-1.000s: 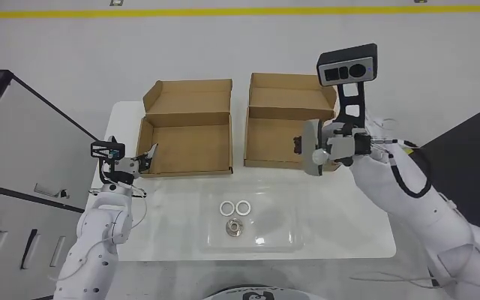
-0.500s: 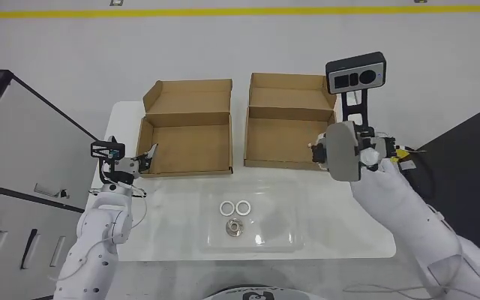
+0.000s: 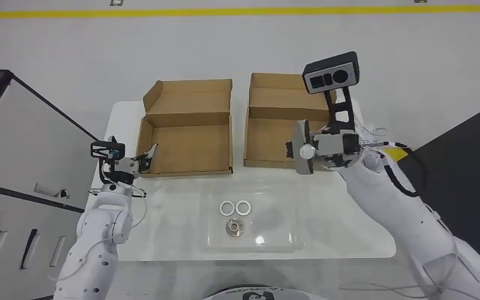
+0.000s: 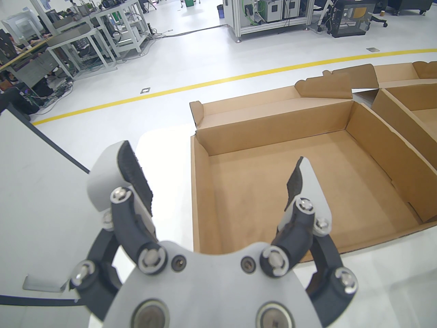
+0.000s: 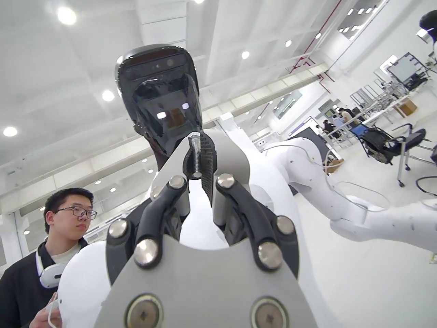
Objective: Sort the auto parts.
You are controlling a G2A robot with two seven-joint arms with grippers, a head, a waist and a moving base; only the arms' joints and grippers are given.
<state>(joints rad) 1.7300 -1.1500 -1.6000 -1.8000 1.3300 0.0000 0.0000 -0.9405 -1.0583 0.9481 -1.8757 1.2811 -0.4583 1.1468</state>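
My right gripper (image 5: pixel 199 148) is tilted upward and shut on a small threaded bolt (image 5: pixel 195 156). From above, this gripper (image 3: pixel 294 149) hangs over the front right part of the right cardboard box (image 3: pixel 270 94). My left gripper (image 4: pixel 218 179) is open and holds nothing, at the left front corner of the left cardboard box (image 4: pixel 372 172); the top view shows this gripper (image 3: pixel 149 156) beside that box (image 3: pixel 187 120). Two white rings (image 3: pixel 226 207) (image 3: pixel 243 206) and a grey metal part (image 3: pixel 235 227) lie on the table in front of the boxes.
Both boxes stand open side by side at the back of the white table (image 3: pixel 345 232), flaps up. The metal part rests on a clear plastic sheet (image 3: pixel 270 229) near the front edge. A dark-framed panel (image 3: pixel 45 112) stands left of the table.
The right arm swung out to the right past the box, then came back left over the right box, with its wrist turned. The left arm stayed still.
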